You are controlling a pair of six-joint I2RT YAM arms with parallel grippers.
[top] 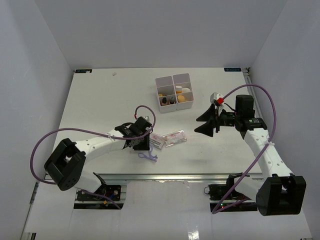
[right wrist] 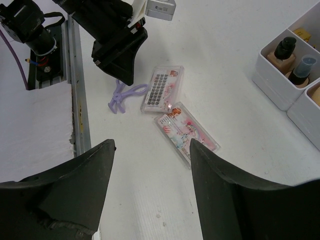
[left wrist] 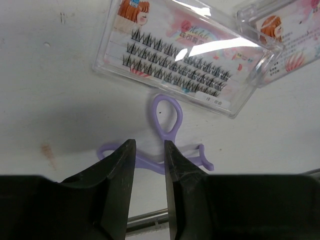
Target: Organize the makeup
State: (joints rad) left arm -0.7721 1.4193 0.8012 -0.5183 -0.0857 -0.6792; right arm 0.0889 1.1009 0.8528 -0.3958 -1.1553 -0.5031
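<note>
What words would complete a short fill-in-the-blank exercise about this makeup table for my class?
1. The left gripper straddles a thin ____ tool.
2. Beside that tool lie ____ flat clear packets of lashes.
3. The white box is divided into ____ compartments.
4. The right gripper is open and holds ____.

Missing words: purple; two; six; nothing.

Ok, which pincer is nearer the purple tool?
Left. The left pincer sits right over the purple tool, fingers either side of its crossbar. The right pincer hangs well off to the right, beyond both lash packets.
</note>
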